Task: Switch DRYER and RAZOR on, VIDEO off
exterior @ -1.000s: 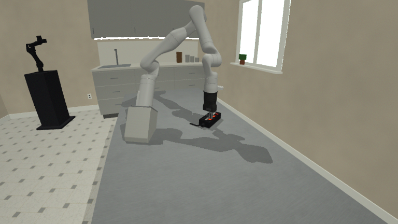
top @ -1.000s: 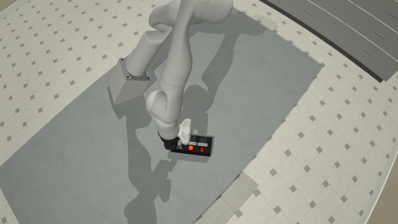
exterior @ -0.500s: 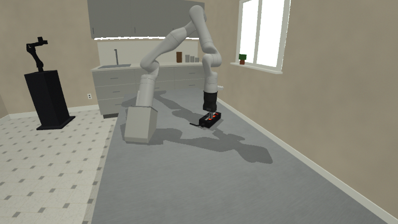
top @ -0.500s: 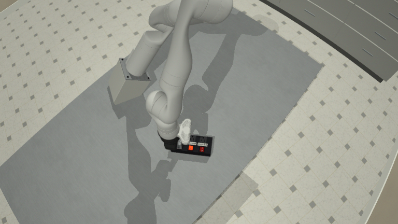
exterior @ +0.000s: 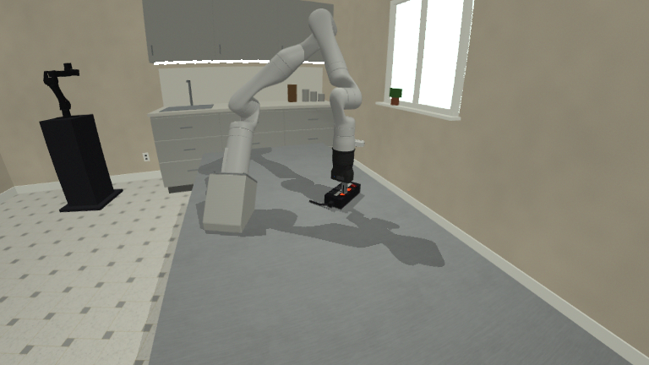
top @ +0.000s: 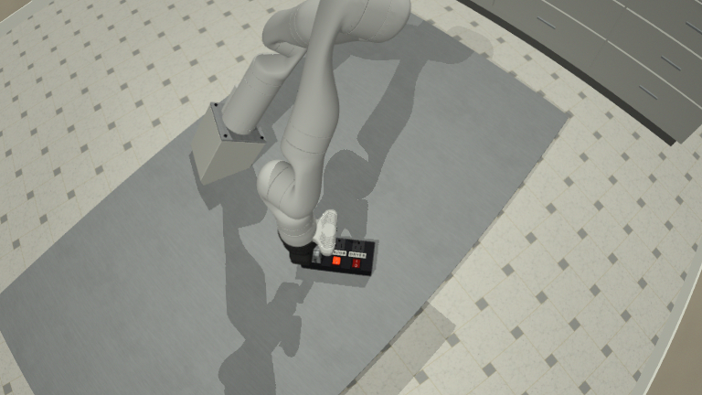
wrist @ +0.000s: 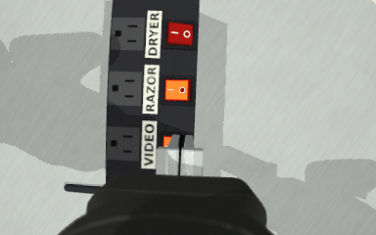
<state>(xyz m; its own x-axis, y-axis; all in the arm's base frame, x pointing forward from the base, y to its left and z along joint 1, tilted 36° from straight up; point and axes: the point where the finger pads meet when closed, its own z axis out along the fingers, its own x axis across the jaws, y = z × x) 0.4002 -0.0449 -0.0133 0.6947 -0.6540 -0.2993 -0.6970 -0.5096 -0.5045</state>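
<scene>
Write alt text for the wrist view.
The closed gripper covers most of the bright orange VIDEO switch on a black power strip lying flat on a grey table. Farther along the strip, the RAZOR switch is bright orange and the DRYER switch dark red.

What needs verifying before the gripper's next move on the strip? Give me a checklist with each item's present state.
1. Gripper shut, fingers together and nothing held, ready to poke: ok.
2. Fingertips over the VIDEO switch, not a neighbour: ok.
3. VIDEO off: not ok; the visible sliver glows bright orange.
4. RAZOR switch on: ok; it is lit bright orange.
5. DRYER switch on: not ok; it is dark red, unlit.
6. Power strip flat on the table, labels facing up: ok.
</scene>
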